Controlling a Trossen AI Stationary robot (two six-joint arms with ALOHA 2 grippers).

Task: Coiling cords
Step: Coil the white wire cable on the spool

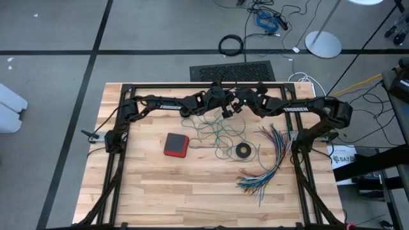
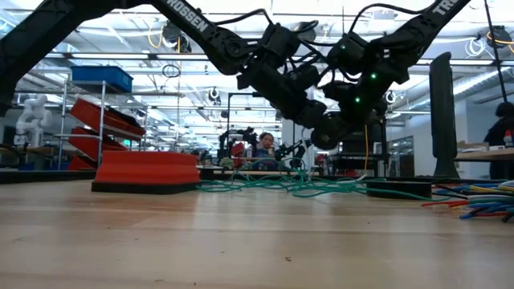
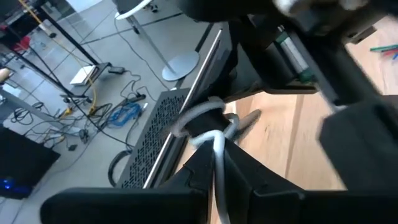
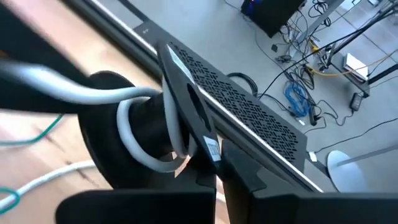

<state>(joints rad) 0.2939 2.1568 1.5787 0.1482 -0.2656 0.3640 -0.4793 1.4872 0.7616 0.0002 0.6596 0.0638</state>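
Observation:
Both arms meet above the far middle of the table. My left gripper is shut on the white cord. My right gripper is shut on a flat dark piece. The white cord's loops wind around that piece between the two grippers. More of the white cord trails down onto the table. The teal-green cord lies in a loose tangle on the wood below the grippers, and no gripper touches it. My left gripper pinches one strand of the white cord between its two fingers, just short of the wound loops. The strand runs along the fingers, lifted clear of the table. My right gripper holds the flat dark piece by its near end, which bears a small label. The piece stands out beyond the fingers, clear of the table, with the cord's loops around it. I cannot tell whether it is the cord's round piece.
A red box lies left of the teal tangle and a small black ring right of it. A fanned bundle of multicoloured wires spreads at the right. Bare wood fills the table's near half.

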